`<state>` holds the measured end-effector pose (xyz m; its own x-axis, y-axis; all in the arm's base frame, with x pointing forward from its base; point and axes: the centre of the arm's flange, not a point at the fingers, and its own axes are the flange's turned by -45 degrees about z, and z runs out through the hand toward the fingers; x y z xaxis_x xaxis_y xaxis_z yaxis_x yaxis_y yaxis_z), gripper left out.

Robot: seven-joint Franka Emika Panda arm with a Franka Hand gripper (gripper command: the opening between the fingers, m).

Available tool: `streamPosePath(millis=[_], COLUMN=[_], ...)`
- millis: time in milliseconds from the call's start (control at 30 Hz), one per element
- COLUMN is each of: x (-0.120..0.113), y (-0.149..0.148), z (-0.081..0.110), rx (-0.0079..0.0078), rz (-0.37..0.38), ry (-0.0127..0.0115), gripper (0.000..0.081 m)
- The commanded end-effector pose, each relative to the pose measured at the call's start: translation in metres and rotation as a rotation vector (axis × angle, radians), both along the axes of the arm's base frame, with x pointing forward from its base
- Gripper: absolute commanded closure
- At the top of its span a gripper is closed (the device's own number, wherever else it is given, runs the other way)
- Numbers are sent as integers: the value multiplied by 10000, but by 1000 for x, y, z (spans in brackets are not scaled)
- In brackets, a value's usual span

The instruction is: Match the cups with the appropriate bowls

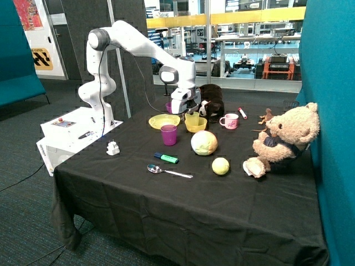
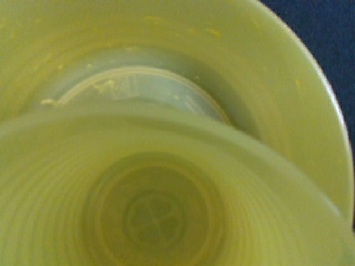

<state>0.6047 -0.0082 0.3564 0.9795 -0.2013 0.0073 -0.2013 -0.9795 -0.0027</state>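
On the black-draped worktop [image 1: 183, 210] we count one wide yellow plastic plate [image 1: 164, 121], one purple translucent tumbler [image 1: 168, 134] before it, and one yellow translucent tumbler [image 1: 192, 118] standing inside one round yellow plastic bowl [image 1: 196, 126]. The gripper [image 1: 187, 106] hovers right above that tumbler; we cannot tell its state.

You see even indoor light over the black tablecloth [image 1: 183, 205], with brighter glare in the windows beyond it and only soft shadows beneath objects. In your wrist view, the yellow cup [image 2: 166, 205] fills the lower part of the frame, blurred and out of focus.
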Motion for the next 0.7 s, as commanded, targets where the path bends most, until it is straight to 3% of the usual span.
streamPosePath(millis=[0, 233, 600, 667], x=[1, -19, -55, -58], y=[3, -1, -33, -43], z=[20, 42, 49, 50], rx=[-12, -13, -13, -12], rz=[170, 430, 415, 117], ry=[77, 77, 77, 77], gripper=[187, 246, 269, 270])
